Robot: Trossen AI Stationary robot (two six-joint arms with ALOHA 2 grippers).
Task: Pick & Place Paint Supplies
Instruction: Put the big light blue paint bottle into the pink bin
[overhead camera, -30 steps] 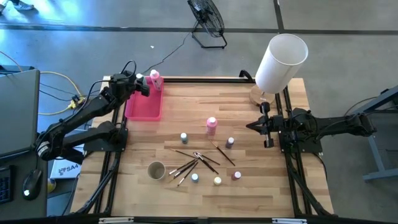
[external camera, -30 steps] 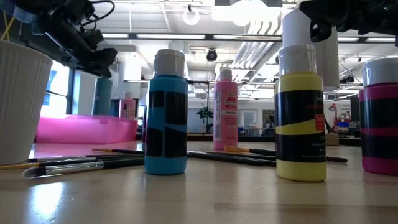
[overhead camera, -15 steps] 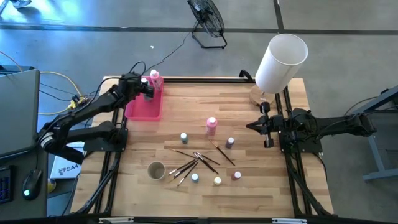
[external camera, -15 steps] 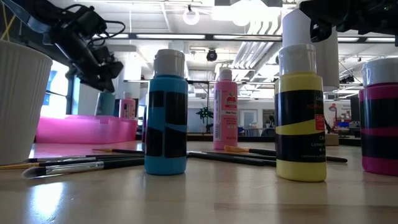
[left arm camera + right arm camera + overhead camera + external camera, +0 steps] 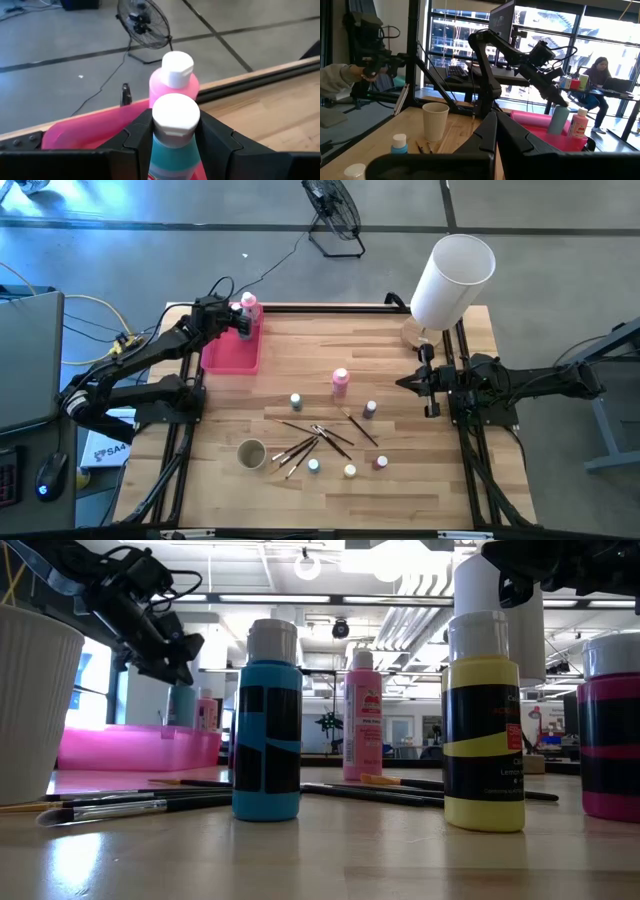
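My left gripper [image 5: 240,327] hovers over the far end of the pink tray [image 5: 228,356], shut on a teal squeeze bottle [image 5: 172,157] with a white cap. A pink bottle [image 5: 172,80] stands upright in the tray just beyond it. A second pink bottle [image 5: 341,380] stands mid-table. Tiny paint pots [image 5: 296,400] [image 5: 370,408] [image 5: 350,471] and thin brushes [image 5: 315,438] lie spread on the wood. My right gripper [image 5: 402,383] waits shut above the table's right side, holding nothing. My left gripper pinches the teal bottle between its two fingers just under the white cap, at the shoulder [image 5: 161,144]. The fingers slant down from the table's left side. The bottle stands upright below them [image 5: 560,121], inside the tray. The tray wall hides its base in the low view.
A big white lampshade [image 5: 452,278] stands at the far right corner. A white ribbed cup [image 5: 251,453] sits near the brushes toward the near edge. A person sits in the room beyond the table [image 5: 600,75].
My left gripper has carried the teal bottle a little toward the table's right, closer to the pink bottle in the tray, and has sunk slightly. It has stayed shut on the bottle.
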